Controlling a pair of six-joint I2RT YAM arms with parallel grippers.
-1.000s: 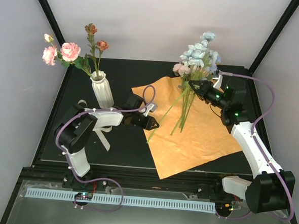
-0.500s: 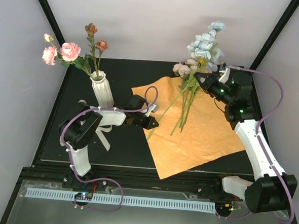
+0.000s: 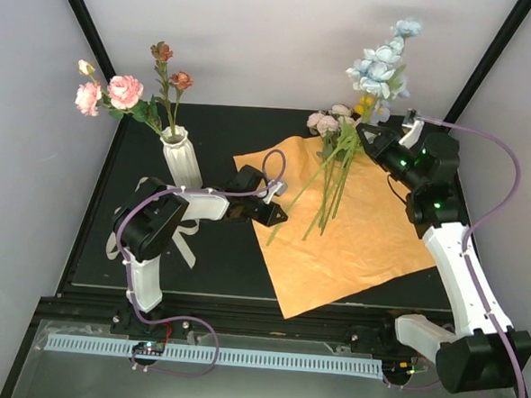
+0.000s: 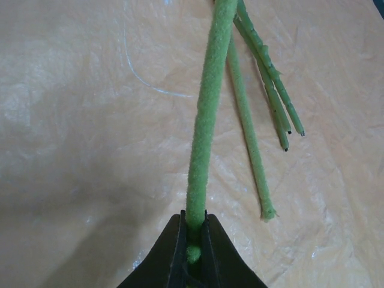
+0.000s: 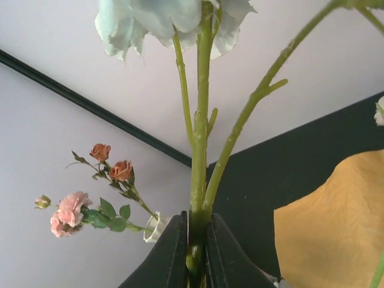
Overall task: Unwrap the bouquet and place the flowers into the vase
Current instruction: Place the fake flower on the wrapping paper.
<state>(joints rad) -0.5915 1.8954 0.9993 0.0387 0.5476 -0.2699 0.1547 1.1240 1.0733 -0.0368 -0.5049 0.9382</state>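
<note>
Green fuzzy stem [image 4: 207, 120] pinched in the closed left gripper [image 4: 193, 219], low over the orange paper [image 3: 353, 249]; pale-blue flowers [image 3: 377, 66] clamped by the stem in the closed right gripper [image 5: 195, 225], raised above the paper; vase [image 3: 182, 162] at far left, with pink flowers [image 3: 119, 91] in it

I see the large crumpled orange paper sheet [image 3: 353, 249] spread flat. Above its far edge my right gripper [image 3: 366, 135] holds a pale-blue flower spray [image 3: 379, 66] upright. Across its far half lie loose green stems [image 3: 332, 192], and at its left edge my left gripper [image 3: 280, 216] pinches one long green stem [image 3: 303, 199]. Left of the sheet stands the ribbed off-white vase [image 3: 183, 165], pink and rust flowers [image 3: 125, 91] in it.
</note>
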